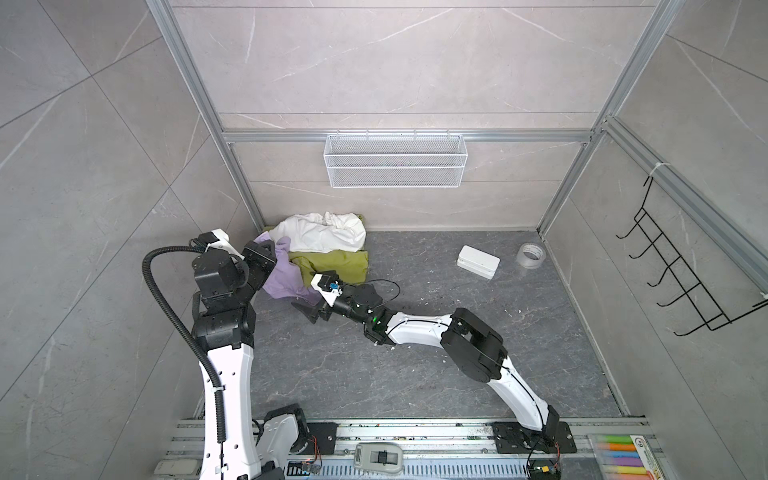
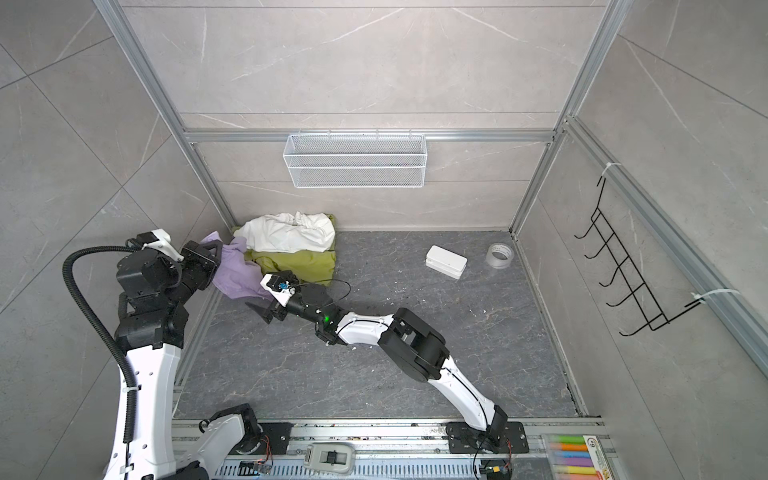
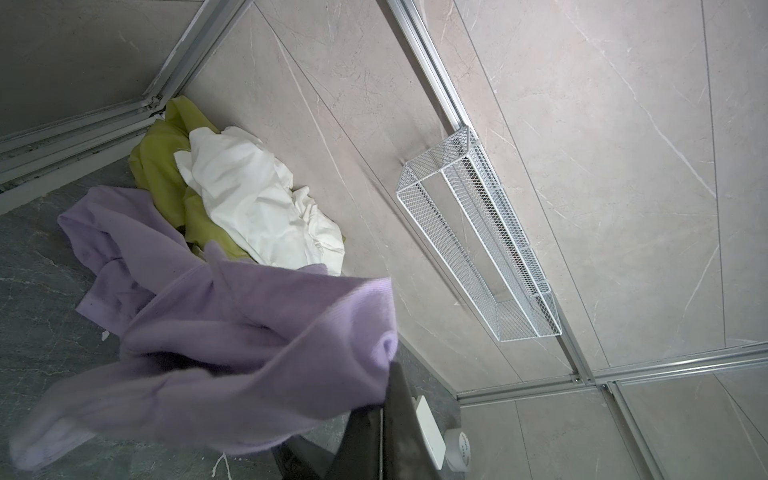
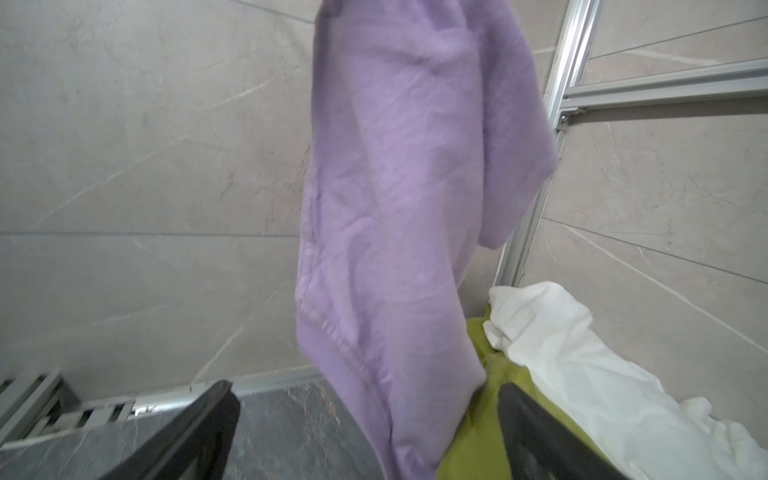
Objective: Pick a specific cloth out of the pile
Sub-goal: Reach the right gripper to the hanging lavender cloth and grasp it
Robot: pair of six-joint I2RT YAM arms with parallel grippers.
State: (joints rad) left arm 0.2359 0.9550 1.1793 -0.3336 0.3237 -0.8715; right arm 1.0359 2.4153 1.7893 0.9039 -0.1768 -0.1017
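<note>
At the far left corner of the floor [image 1: 415, 353], the left gripper [image 1: 266, 255] is clenching the lavender cloth [image 1: 286, 276], raising it beside the pile [image 1: 345, 262], probably to free it; the right gripper [image 1: 313, 313] is hovering released by its hanging hem

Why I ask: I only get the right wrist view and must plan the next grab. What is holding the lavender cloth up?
Observer: The left gripper, jaws shut on a raised fold of the lavender cloth.
Operator: Is it fully lifted out?
Observer: Yes; in both top views its lower end hangs above the floor beside the olive-green cloth.
Operator: Anything else down there?
Observer: A small white box and a clear tape roll, near the far right corner.
</note>
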